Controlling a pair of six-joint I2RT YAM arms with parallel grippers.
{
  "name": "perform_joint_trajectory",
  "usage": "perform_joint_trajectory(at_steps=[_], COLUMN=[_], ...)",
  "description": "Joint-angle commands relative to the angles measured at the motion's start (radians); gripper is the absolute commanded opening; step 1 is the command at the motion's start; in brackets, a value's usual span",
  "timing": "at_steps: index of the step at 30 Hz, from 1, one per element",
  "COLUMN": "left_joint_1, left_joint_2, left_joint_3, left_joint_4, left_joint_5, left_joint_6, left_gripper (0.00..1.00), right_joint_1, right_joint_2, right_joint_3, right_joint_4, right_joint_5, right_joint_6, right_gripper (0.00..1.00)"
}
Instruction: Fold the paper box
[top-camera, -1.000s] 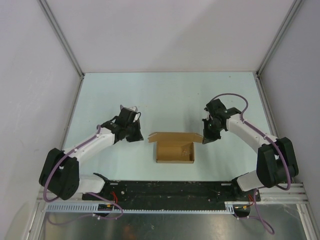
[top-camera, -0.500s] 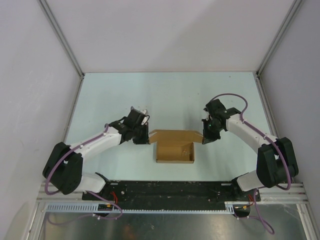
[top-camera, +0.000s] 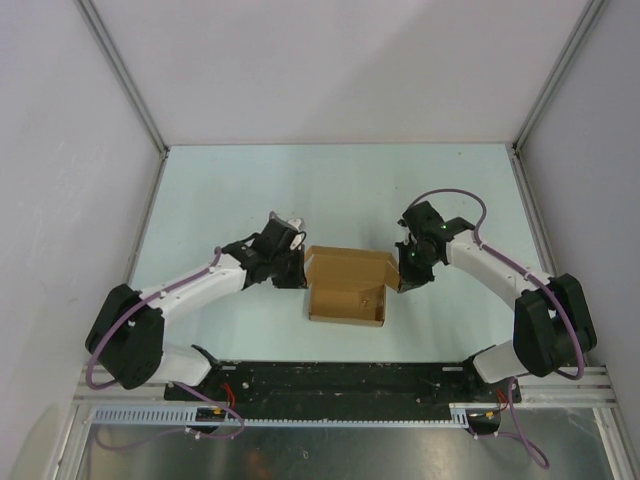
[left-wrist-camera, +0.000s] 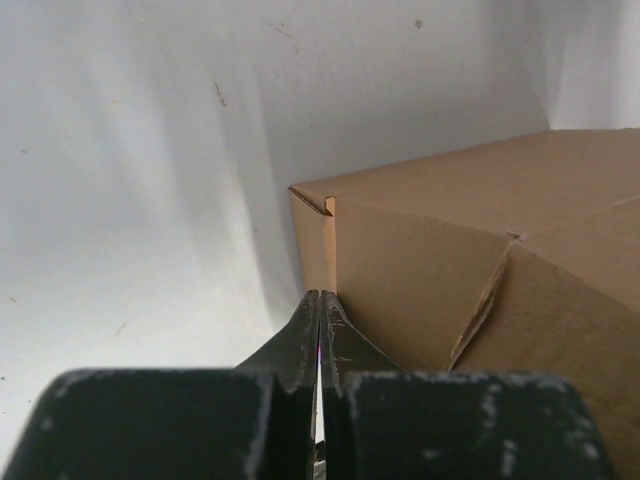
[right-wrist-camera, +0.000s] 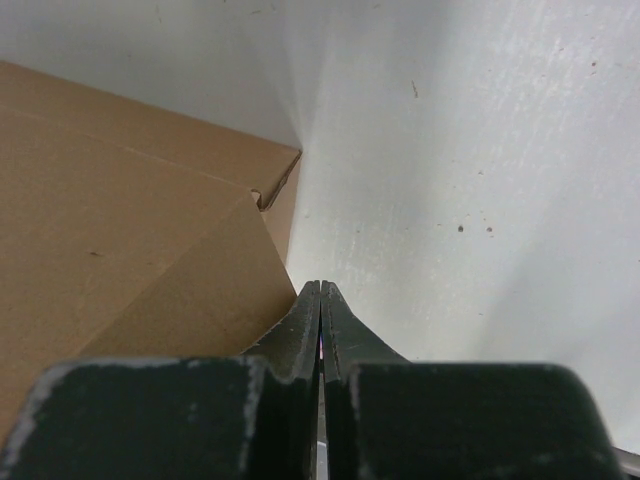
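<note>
The paper box (top-camera: 348, 290) is a brown cardboard tray at the table's middle, its rear lid flap raised and its two side flaps pushed inward. My left gripper (top-camera: 299, 277) is shut with nothing in it, its tips against the box's left flap (left-wrist-camera: 420, 290). My right gripper (top-camera: 401, 281) is shut and empty too, its tips against the right flap (right-wrist-camera: 190, 290). In the left wrist view the gripper (left-wrist-camera: 320, 297) meets the cardboard's corner edge. In the right wrist view the gripper (right-wrist-camera: 320, 287) sits beside the brown flap.
The pale table (top-camera: 330, 190) is fenced by white walls with metal corner posts (top-camera: 120, 70). A black rail (top-camera: 340, 380) carrying both arm bases runs along the near edge.
My left gripper has swept right to the box and folded its left flap inward. My right gripper has pushed left, turning the right flap in. The lid flap now stands higher.
</note>
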Motion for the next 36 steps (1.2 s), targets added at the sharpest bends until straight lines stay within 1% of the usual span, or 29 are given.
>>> perform_joint_trajectory(at_steps=[1,9,14,22,36], left_joint_1=[-0.027,-0.064,-0.075,-0.095,-0.116], left_joint_2=[-0.006,-0.016,-0.026,-0.041,-0.076], left_joint_3=[0.032,0.002,-0.013,-0.025,-0.067], left_joint_4=[0.028,0.059,0.077,0.102,0.156], left_joint_5=[0.024,0.032,0.032,0.043,0.036], left_joint_6=[-0.012,-0.032,-0.046,-0.070,-0.093], left_gripper=[0.00,0.00,0.00,0.00,0.00], right_joint_1=[0.011,0.011,0.014,0.014,0.017], right_joint_2=[-0.030,-0.090,-0.121,-0.126,-0.207], right_joint_3=[-0.006,-0.055,-0.079,-0.110,-0.167], right_joint_4=[0.034,0.119,0.149,0.188,0.275], right_joint_5=[-0.018,-0.039,-0.073,-0.114,-0.124], right_joint_6=[0.024,0.112,0.132,0.161,0.224], right_gripper=[0.00,0.00,0.00,0.00,0.00])
